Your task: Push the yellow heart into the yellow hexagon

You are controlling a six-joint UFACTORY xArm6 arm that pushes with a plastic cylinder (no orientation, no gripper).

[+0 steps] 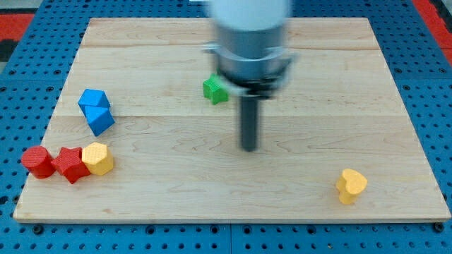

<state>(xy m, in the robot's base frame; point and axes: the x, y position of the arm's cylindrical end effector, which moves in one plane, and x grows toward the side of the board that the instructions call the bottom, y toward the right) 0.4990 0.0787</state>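
The yellow heart [351, 185] lies near the board's bottom right corner. The yellow hexagon [97, 158] sits at the bottom left, touching a red star-shaped block [70, 164]. My tip [248, 147] is near the middle of the board, well to the left of and above the heart and far to the right of the hexagon. It touches no block.
A red cylinder [37, 161] stands left of the red star. Two blue blocks [95, 111] sit together above them. A green star-shaped block [215, 89] lies at the upper middle, beside the arm's body. The wooden board [395, 106] ends at a blue perforated surface.
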